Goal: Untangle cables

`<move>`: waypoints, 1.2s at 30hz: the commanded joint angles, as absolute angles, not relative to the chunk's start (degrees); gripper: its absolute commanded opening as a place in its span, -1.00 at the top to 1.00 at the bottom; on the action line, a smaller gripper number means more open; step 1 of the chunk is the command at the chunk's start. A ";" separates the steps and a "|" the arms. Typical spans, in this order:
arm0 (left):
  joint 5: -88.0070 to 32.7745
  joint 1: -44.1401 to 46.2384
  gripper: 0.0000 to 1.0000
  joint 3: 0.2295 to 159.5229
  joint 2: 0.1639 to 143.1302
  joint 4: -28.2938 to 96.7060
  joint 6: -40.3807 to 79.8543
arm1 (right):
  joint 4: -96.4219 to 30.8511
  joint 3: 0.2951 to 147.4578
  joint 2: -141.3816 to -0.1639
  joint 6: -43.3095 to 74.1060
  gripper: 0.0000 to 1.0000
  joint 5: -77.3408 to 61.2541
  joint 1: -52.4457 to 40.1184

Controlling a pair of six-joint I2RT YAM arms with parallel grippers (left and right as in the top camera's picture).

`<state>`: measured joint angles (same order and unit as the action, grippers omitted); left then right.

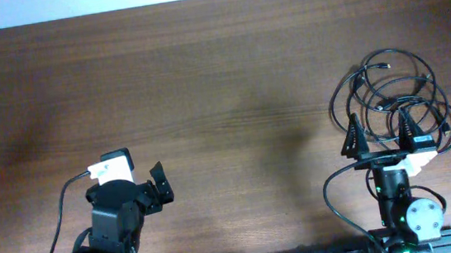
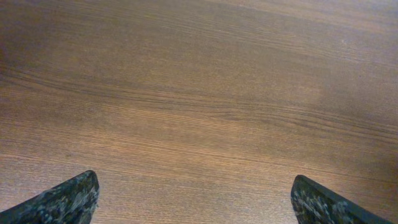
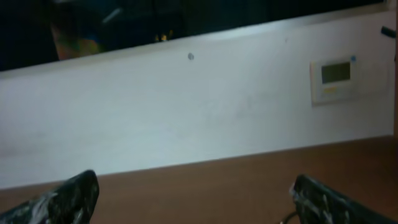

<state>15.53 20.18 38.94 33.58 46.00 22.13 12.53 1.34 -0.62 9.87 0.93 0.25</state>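
The cables (image 1: 397, 93) are thin black cords lying in overlapping loose rings on the wooden table at the right, with small plug ends near the top of the pile. My right gripper (image 1: 382, 132) is open and sits over the near edge of the rings, its fingers high above the loops. In the right wrist view the gripper (image 3: 196, 205) is empty and only a sliver of cable (image 3: 287, 218) shows by the right finger. My left gripper (image 1: 163, 186) is open and empty at the lower left, far from the cables. The left wrist view (image 2: 196, 202) shows only bare wood.
The brown wooden table (image 1: 205, 87) fills the overhead view. A white wall with a small control panel (image 3: 336, 78) stands beyond its far edge. A thicker black arm wire (image 1: 60, 217) curves beside the left arm's base.
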 commanded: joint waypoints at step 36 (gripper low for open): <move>15.75 16.12 -0.98 26.72 17.72 41.74 22.65 | -4.54 0.32 -0.21 4.32 -0.97 -1.02 0.49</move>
